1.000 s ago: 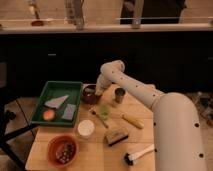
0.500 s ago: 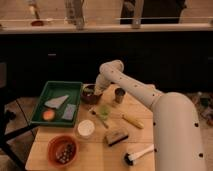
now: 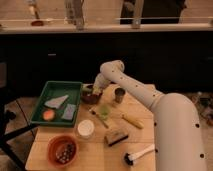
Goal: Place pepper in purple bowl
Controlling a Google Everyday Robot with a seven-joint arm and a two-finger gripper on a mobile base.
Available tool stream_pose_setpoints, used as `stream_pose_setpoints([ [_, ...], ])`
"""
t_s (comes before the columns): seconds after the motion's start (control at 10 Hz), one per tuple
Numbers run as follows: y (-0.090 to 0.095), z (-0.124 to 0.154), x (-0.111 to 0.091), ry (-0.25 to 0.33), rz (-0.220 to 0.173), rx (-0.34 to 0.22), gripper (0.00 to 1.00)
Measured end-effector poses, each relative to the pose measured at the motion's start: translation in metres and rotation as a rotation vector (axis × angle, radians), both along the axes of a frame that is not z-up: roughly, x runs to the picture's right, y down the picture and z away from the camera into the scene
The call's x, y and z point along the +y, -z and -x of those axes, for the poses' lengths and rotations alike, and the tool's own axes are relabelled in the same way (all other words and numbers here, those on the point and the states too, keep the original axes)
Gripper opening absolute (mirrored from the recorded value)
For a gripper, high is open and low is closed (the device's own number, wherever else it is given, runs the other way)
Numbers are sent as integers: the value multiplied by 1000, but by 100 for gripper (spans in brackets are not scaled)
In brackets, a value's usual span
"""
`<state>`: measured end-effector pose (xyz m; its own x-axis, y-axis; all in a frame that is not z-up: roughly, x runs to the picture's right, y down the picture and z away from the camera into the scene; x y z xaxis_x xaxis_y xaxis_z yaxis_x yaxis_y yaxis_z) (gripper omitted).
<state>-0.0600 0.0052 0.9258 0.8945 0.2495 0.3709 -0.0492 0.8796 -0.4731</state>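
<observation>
Camera view: the claw [image 3: 94, 91] hangs over the bowl [image 3: 90, 96], grip state I cannot tell, and the pepper could land on the bench [image 3: 100, 150] if dropped off-centre.

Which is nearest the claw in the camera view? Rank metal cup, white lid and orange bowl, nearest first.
The claw is over the purple bowl.
1. Metal cup, just right of it.
2. White lid, nearer the front edge.
3. Orange bowl, front left corner.

Gripper [image 3: 95, 90] sits low over purple bowl [image 3: 90, 97] at the tabletop [image 3: 100, 150] far edge, beside green tray [image 3: 59, 87]. Metal cup [image 3: 119, 95] right of bowl.
</observation>
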Motion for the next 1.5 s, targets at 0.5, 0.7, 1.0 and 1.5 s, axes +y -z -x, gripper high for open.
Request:
stream_pose_setpoints([
  [0.5,0,-2,-4,-83,32,-59,2],
  [0.7,0,-3,-4,-79,38,-57,18],
  [1.0,1,0,-3,-80,52,-60,50],
  [1.5,0,-2,-1,-93,67,-56,80],
])
